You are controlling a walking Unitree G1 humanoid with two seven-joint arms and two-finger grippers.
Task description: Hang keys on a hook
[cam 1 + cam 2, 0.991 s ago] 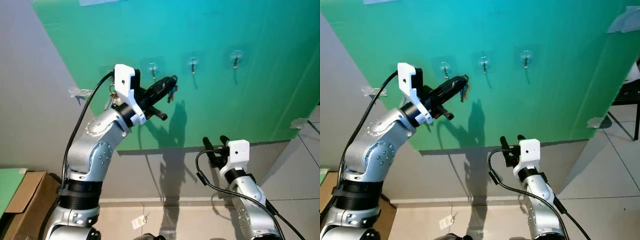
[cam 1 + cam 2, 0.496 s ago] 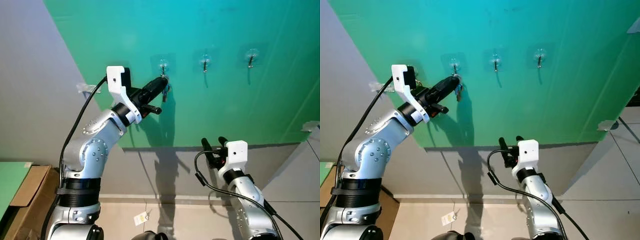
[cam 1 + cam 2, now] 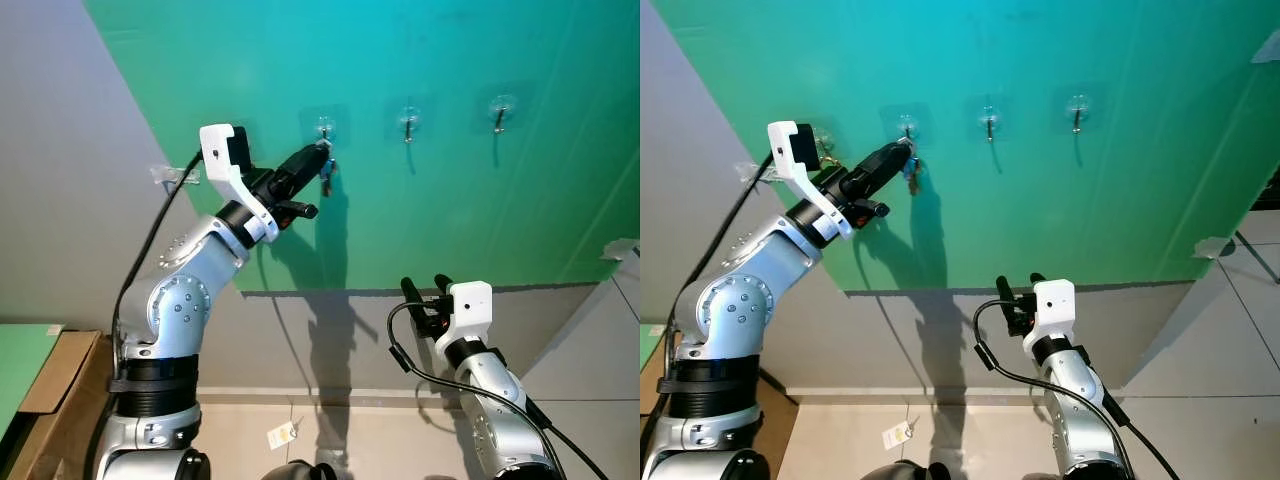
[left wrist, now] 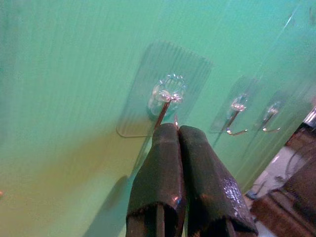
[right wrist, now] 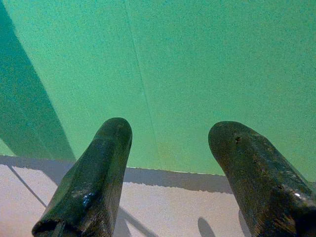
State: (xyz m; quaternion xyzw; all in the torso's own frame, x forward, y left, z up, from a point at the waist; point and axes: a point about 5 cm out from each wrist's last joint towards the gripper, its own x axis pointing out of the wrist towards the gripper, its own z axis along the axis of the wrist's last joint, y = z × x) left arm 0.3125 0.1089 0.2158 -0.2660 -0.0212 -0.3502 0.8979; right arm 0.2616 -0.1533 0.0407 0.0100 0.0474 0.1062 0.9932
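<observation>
Your left claw [image 3: 318, 160] had closed the gap to the wall since the second before: it then stood off the green panel [image 3: 480, 230], between the first and second hooks, and it now sat with its tips right under the leftmost hook [image 3: 324, 128] of the three. Part of that apparent shift was the head camera moving, so you should credit only the change in how the claw stood to the hook.

The left claw's fingers [image 4: 170, 163] were pressed together, pinching the keys [image 3: 326, 178], which hung just below the tips and close against the panel. In the left wrist view the hook's wire stem [image 4: 163, 112] ran down to meet the fingertips, touching or nearly so. I could not tell from these pictures whether the key ring had passed over the hook's end; the ring itself was hidden behind the tips.

My judgement: you were at the threading step, not past it. The keys were carried by the claw, not by the hook, and letting go before the ring was seated would likely drop them to the floor.

Your right claw [image 3: 425, 290] stood low and well apart from the hooks, its fingers [image 5: 94, 182] spread and holding nothing.
</observation>
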